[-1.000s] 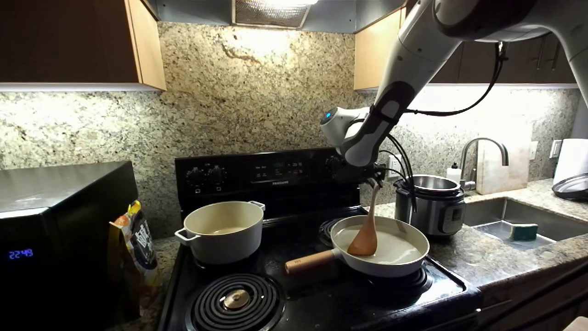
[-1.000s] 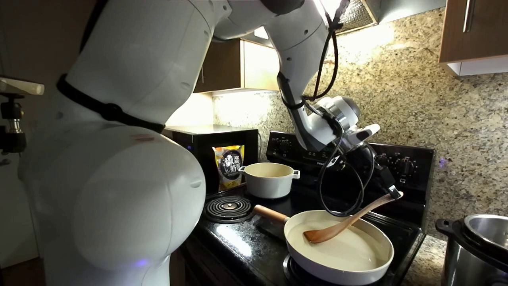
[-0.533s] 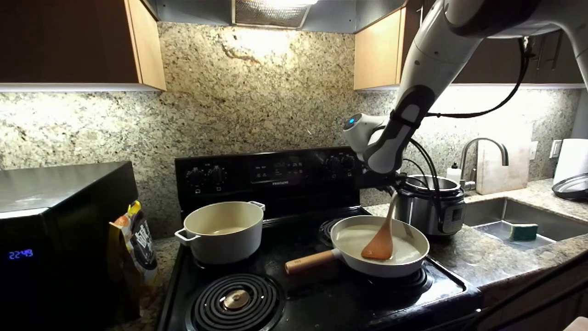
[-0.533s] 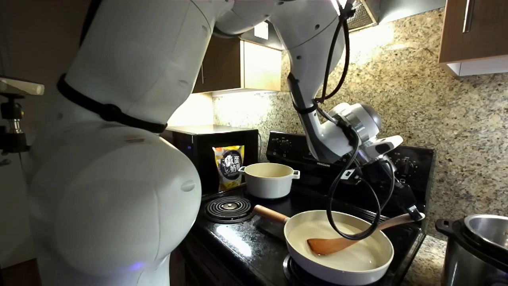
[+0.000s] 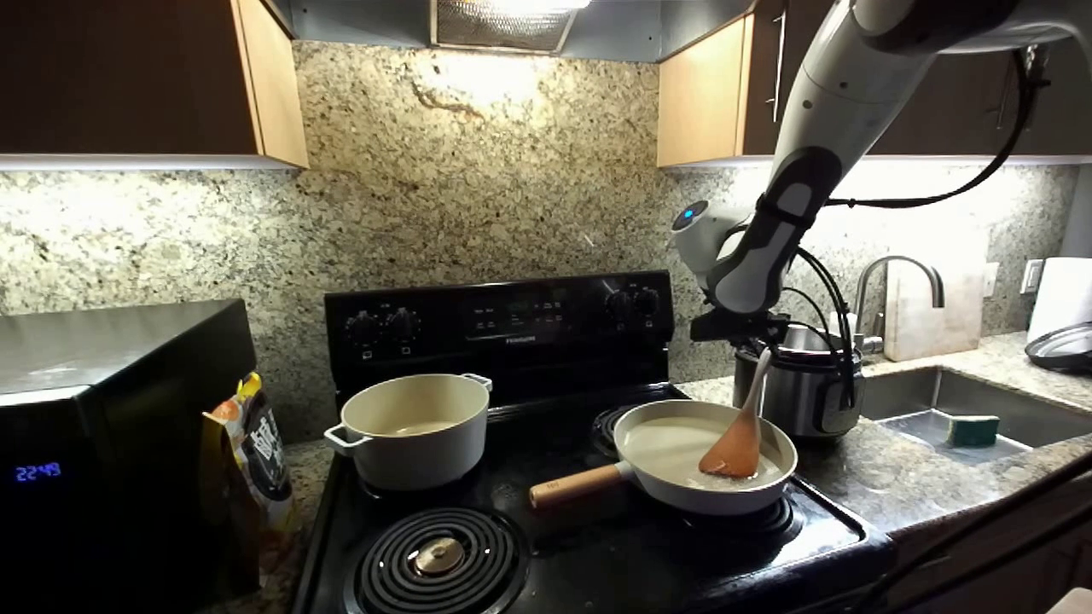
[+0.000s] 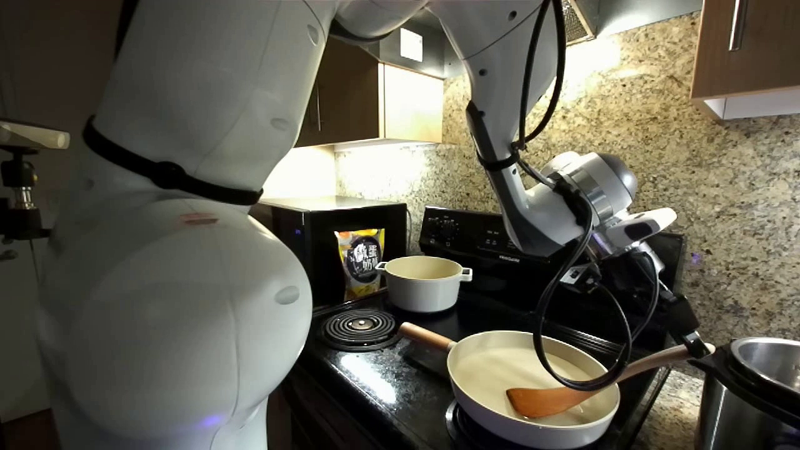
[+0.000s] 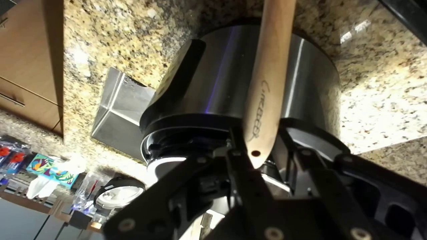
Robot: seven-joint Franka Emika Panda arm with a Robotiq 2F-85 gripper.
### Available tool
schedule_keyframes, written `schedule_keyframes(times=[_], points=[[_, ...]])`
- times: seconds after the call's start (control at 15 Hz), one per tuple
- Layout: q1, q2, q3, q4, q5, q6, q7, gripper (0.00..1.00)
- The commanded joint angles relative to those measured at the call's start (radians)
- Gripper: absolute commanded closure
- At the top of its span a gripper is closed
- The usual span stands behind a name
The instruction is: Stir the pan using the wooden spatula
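Observation:
The cream-white pan [image 5: 682, 495] sits on a stove burner with its wooden handle to one side; it also shows in an exterior view [image 6: 531, 430]. The wooden spatula [image 5: 735, 448] leans over the pan's rim with its broad blade down inside, in what looks like shallow liquid. In an exterior view the spatula [image 6: 547, 400] lies at a low slant, partly behind a black cable loop. My gripper [image 6: 699, 349] is shut on the top end of its handle, beyond the rim. In the wrist view the handle [image 7: 272, 66] runs between the fingers [image 7: 262, 138]; the blade is out of view.
A steel pot [image 5: 798, 392] stands on the counter close beside the pan, below my gripper. The two-handled cream pot [image 5: 418, 452] is on the back burner. The stove's back panel [image 5: 503, 341] rises behind. A sink [image 5: 930, 409] holds a sponge [image 5: 972, 431].
My gripper and the spatula have moved across towards the steel pot. The blade has slid within the pan the same way and nearer the rim. The pan has stayed in place.

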Motion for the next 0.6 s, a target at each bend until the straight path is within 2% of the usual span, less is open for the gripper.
schedule_keyframes(times=[0.0, 0.53], points=[[-0.008, -0.04, 0.002, 0.003, -0.002, -0.011, -0.005, 0.93], [0.013, -0.001, 0.029, 0.114, 0.007, -0.067, -0.019, 0.93]])
